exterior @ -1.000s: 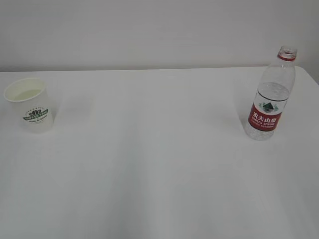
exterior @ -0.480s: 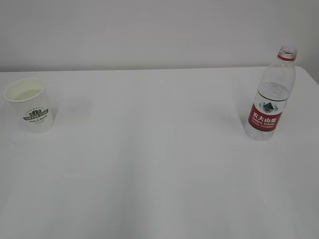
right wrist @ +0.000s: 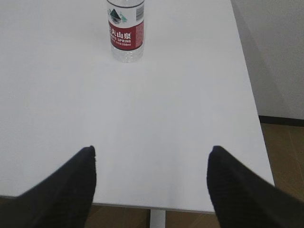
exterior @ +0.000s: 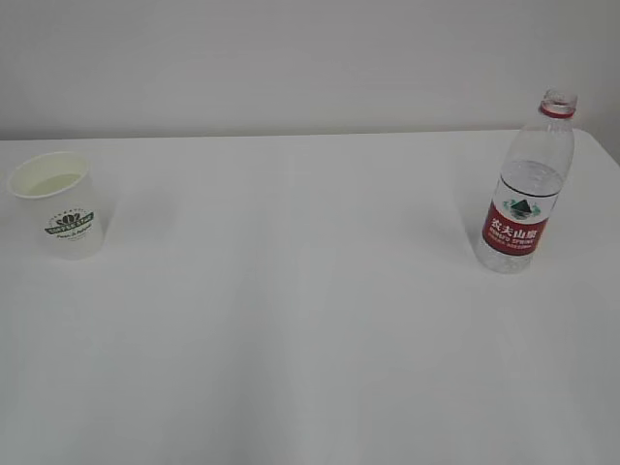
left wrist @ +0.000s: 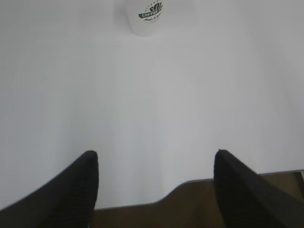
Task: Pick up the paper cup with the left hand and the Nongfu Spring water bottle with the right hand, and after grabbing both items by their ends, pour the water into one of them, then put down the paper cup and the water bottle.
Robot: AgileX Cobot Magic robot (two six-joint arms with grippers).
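Nothing's happening yet tbh. Small white paper cup w/ green logo (exterior: 56, 202) is sitting far left on the white table (exterior: 310, 320), clear ribbed Nongfu Spring water bottle w/ red label (exterior: 524, 184) far right. Left gripper (left wrist: 154, 187) and right gripper (right wrist: 151, 183) are both hanging wide apart, empty, well short of their targets. Grabbing, pouring, putting down all still to do imo.

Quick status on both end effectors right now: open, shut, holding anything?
Left end effector: open, empty; paper cup stands far ahead.
Right end effector: open, empty; Nongfu Spring water bottle stands far ahead.
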